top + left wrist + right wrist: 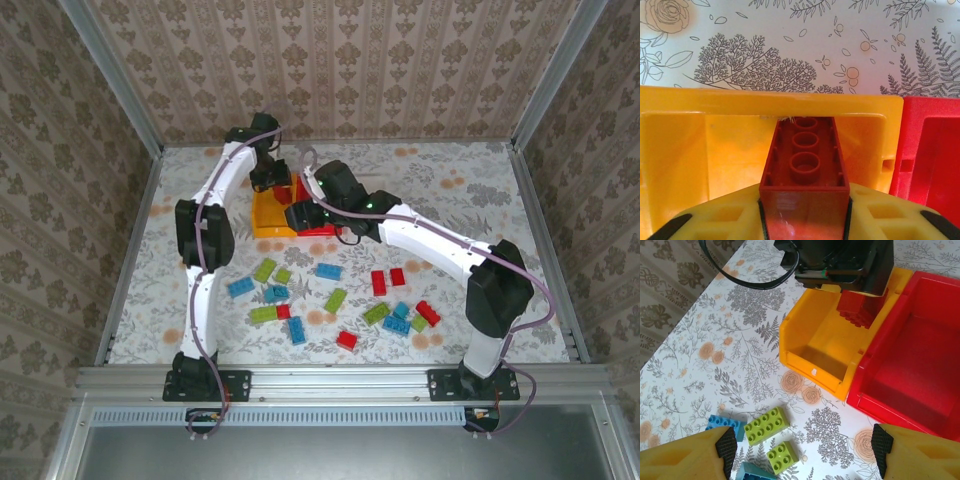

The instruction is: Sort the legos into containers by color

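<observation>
Left gripper clamped on red lego over yellow-orange bin
Right gripper wide open, empty — red bin partly cut off.

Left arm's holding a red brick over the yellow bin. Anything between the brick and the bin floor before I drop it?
Nothing visible. The red brick hangs in the jaws of the left gripper above the yellow bin, whose visible floor is bare. The red bin sits right beside it.

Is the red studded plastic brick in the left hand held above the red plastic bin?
No, the red studded brick in the left hand hangs over the yellow-orange plastic bin, beside the red bin.
</observation>
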Controlling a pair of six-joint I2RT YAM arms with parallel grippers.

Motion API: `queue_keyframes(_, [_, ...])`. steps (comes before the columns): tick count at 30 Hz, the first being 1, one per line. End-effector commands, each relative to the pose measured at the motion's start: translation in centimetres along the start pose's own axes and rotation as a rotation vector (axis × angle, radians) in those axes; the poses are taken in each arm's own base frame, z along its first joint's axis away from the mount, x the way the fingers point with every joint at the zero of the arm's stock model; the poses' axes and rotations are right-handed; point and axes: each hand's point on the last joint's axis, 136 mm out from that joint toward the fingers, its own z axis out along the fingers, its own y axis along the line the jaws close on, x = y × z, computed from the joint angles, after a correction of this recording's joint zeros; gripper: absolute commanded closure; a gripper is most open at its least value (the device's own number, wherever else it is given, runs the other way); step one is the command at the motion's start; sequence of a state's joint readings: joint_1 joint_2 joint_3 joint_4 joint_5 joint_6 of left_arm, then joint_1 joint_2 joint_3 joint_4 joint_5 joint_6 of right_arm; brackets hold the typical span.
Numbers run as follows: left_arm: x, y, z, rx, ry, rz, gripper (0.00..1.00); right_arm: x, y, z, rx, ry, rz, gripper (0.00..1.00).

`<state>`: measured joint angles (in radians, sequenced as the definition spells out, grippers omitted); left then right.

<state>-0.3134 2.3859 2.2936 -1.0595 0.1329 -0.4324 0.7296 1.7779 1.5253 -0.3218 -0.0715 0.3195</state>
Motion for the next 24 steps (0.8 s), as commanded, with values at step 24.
queue_keyframes(24, [-0.4,-1.6,-7.6,0.079,-0.149,-0.06,0.4,2.0,-4.9,-5.5,0.198,-0.017,0.012,0.24])
